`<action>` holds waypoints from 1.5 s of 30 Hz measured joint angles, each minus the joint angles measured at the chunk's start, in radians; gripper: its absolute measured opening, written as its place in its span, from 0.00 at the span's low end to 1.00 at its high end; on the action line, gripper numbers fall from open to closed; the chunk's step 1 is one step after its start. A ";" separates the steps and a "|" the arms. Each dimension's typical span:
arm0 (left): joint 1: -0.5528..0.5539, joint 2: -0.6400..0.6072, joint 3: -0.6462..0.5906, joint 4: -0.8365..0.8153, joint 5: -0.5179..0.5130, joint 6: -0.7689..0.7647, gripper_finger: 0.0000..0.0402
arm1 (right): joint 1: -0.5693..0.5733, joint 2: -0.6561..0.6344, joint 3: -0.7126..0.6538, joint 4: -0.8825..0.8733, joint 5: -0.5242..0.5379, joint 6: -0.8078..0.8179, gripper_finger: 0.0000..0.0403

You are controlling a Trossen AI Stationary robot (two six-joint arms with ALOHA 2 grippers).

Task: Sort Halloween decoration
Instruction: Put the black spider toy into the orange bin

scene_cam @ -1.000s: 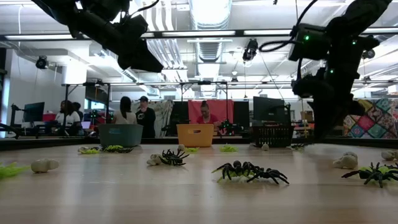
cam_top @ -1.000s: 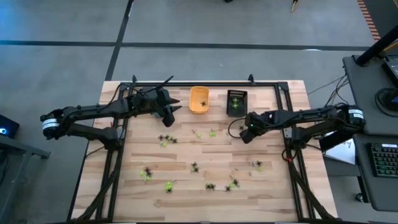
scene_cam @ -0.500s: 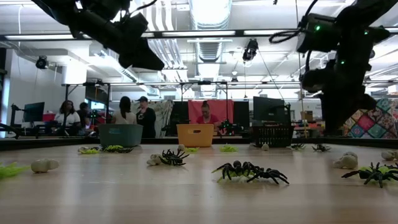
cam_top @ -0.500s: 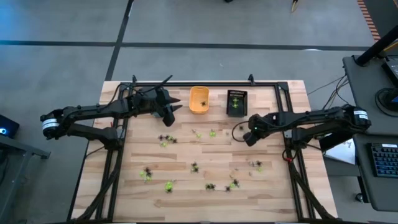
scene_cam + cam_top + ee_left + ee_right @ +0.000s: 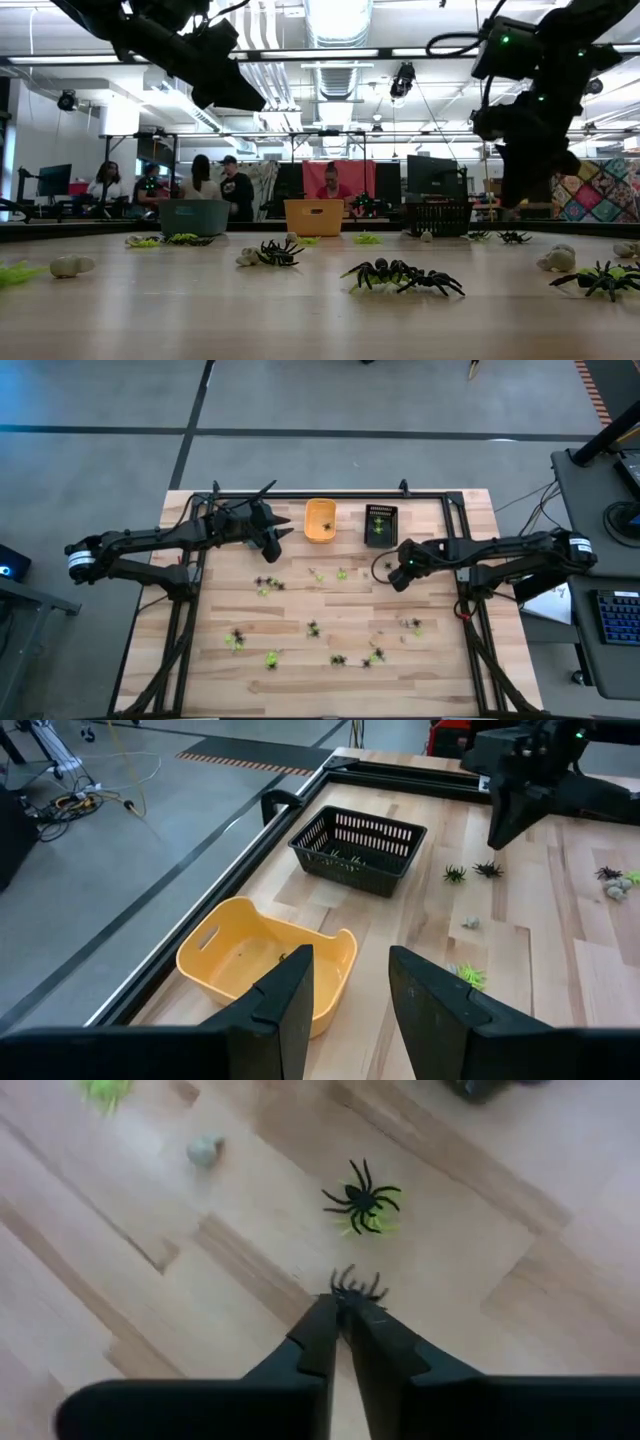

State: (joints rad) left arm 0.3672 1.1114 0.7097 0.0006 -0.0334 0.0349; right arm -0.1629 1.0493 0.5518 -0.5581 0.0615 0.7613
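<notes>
Tiny black, yellow-green and pale spidery decorations lie scattered over the wooden table. My right gripper hangs a little above the table near the black basket, its fingers shut. One black spider shows just past the fingertips. In the low view this black spider lies on the table right under the gripper. A second black spider rests on a yellow-green one nearby. My left gripper is open and hovers beside the orange tray, holding nothing.
A blue tray stands left of the orange one; the left arm covers it from above. More decorations lie at mid table and toward the near edge. A dark metal frame rims the table. People stand in the room behind.
My right gripper's fingertips have lifted a little off the table. This uncovers the black spider beneath them, which stays lying on the wood. My left gripper has kept still.
</notes>
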 joint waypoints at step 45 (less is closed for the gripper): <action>0.000 0.000 0.000 0.015 0.000 0.053 0.29 | -0.010 0.453 0.383 -0.304 -0.056 -0.023 0.16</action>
State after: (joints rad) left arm 0.3672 1.1114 0.7097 0.0158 -0.0334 0.0877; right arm -0.1733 1.5021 0.9345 -0.8617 0.0054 0.7383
